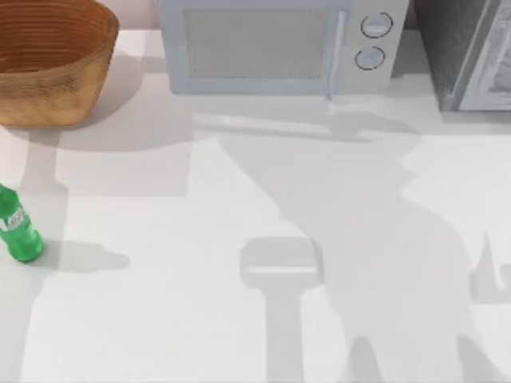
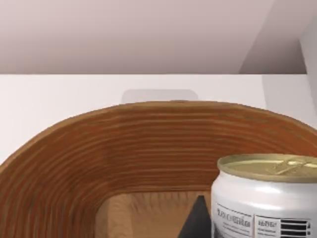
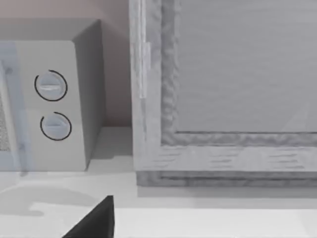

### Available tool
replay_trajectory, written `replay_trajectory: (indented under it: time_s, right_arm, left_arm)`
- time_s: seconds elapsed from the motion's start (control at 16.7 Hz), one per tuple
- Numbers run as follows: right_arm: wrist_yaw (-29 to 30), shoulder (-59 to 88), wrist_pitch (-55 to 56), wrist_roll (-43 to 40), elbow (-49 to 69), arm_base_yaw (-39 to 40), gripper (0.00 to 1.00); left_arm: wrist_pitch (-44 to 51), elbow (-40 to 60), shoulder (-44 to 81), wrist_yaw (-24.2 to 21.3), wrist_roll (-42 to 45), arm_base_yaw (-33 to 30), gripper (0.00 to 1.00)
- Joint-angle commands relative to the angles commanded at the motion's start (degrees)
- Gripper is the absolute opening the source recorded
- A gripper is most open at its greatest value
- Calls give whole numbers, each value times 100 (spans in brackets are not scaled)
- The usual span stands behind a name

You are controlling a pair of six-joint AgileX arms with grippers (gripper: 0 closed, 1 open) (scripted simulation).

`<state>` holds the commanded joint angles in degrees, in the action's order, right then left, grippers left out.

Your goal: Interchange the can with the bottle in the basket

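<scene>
White table [image 1: 239, 207]; microwave [image 1: 271, 44] behind; basket [image 1: 48, 64] far-left.

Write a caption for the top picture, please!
Green bottle lies on the table's left, basket behind it, microwave at back.

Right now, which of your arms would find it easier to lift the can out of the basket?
Probably the left. Its wrist view sits right at the basket with the can close ahead. The right arm's view faces the grey cabinet, across the table from the basket.
</scene>
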<state>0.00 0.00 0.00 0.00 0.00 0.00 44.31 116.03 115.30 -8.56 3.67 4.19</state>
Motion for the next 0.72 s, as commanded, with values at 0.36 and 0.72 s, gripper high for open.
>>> replay_trajectory:
  time_s: [0.36,0.72]
  right_arm:
    - [0,0,0,0,0,0,100]
    - [0,0,0,0,0,0,100]
  left_arm:
    - [-824,-2828,-2327,187,-93,-94,0]
    - [-1234,-5157,-4349,359,-182,-186,0]
